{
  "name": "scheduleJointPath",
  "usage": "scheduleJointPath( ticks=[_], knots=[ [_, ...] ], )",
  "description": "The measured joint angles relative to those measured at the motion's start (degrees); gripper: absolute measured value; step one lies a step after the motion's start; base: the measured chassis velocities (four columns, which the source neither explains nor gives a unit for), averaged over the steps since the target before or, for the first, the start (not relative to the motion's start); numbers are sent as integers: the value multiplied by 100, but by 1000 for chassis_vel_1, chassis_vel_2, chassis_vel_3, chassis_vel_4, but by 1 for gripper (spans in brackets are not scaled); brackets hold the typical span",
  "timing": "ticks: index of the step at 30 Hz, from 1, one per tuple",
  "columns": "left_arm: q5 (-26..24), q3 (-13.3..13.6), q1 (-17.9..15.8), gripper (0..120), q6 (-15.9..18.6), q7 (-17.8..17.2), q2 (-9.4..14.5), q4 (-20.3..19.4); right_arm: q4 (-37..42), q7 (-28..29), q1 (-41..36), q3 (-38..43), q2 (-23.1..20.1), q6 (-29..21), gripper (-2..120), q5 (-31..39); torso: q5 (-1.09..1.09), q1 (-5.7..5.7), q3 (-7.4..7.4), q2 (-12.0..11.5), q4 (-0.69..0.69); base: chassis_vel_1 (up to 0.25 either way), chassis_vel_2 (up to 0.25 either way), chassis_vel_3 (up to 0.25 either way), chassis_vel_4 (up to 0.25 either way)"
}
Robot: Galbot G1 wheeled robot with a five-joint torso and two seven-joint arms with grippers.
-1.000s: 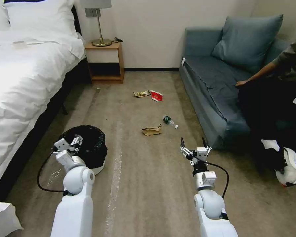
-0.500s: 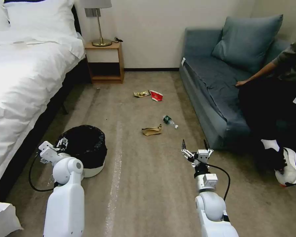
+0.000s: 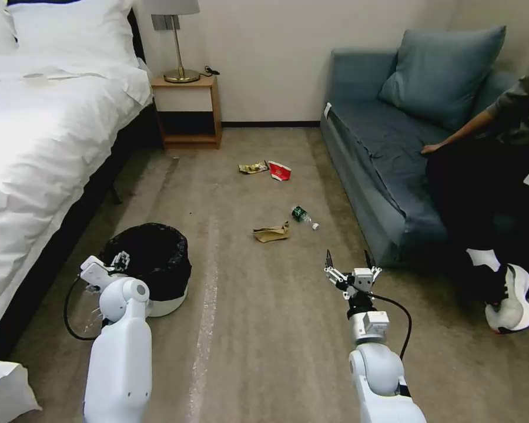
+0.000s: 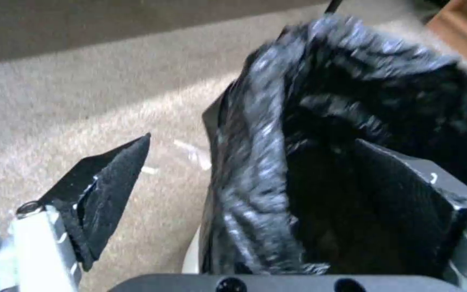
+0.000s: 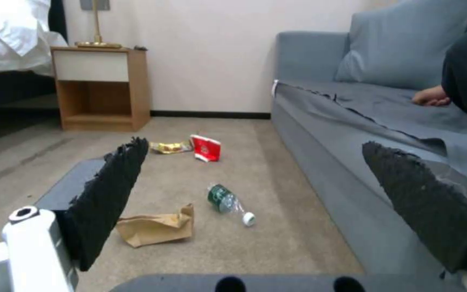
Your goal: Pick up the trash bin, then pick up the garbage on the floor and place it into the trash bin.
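Left gripper (image 4: 255,178) is spread open, straddling the trash bin (image 3: 158,258) rim; bin base is partly hidden. Right gripper (image 3: 351,263) hovers open above the carpet (image 3: 264,305).

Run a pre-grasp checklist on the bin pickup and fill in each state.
1. Left gripper open: ok, its fingers are spread.
2. Fingers straddle the rim of the trash bin: ok, one finger inside the black bag, one outside over carpet.
3. Bin upright on the floor: ok.
4. Rim clamped: not ok, jaws not closed yet.
5. Right gripper open and free: ok, held over the carpet short of the litter.
6. Brown paper bag and bottle on the floor: ok.
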Motion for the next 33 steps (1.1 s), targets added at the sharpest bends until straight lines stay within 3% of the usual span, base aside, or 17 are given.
scheduleJointPath(
  ticks=[4, 6, 10, 15, 19, 21, 27, 33],
  knots=[
    [4, -25, -1, 94, -23, 23, -15, 66, -29, -2, 2, 1, 6, 15, 100, -7, 3, 0, 0, 0, 0, 0, 0, 0, 0],
    [-2, -29, 3, 80, -51, 63, -21, 98, -70, -4, 15, 1, 9, 37, 100, -17, 4, 0, -1, 1, 1, 0, 0, 0, 0],
    [-28, -35, -3, 70, -56, 91, -18, 126, -91, -5, 16, -5, 17, 52, 100, -24, 5, 0, -1, 1, 1, 0, 0, 0, 0],
    [-34, -39, 11, 47, -67, 127, -26, 168, -121, -6, 38, -22, 26, 65, 100, -33, 5, -1, -2, 1, 1, 0, 0, 0, 0],
    [-30, -39, 25, 37, -89, 137, -33, 185, -139, -7, 70, -25, 8, 66, 100, -72, 5, -1, -2, 1, 1, 0, 0, 0, 0],
    [-24, -49, 40, 26, -103, 154, -32, 199, -140, -7, 94, -5, -23, 69, 100, -93, 4, -1, -2, 2, 1, 0, 0, 0, 0],
    [-31, -102, 94, 6, -107, 237, -30, 186, -141, -7, 104, 20, -39, 69, 100, -86, 3, 0, -2, 2, 0, 0, 0, 0, 0],
    [29, -121, 151, 5, -107, 241, -26, 173, -143, -7, 105, 26, -30, 69, 100, -81, 3, -1, -2, 2, -1, 0, 0, 0, 0]
  ],
)
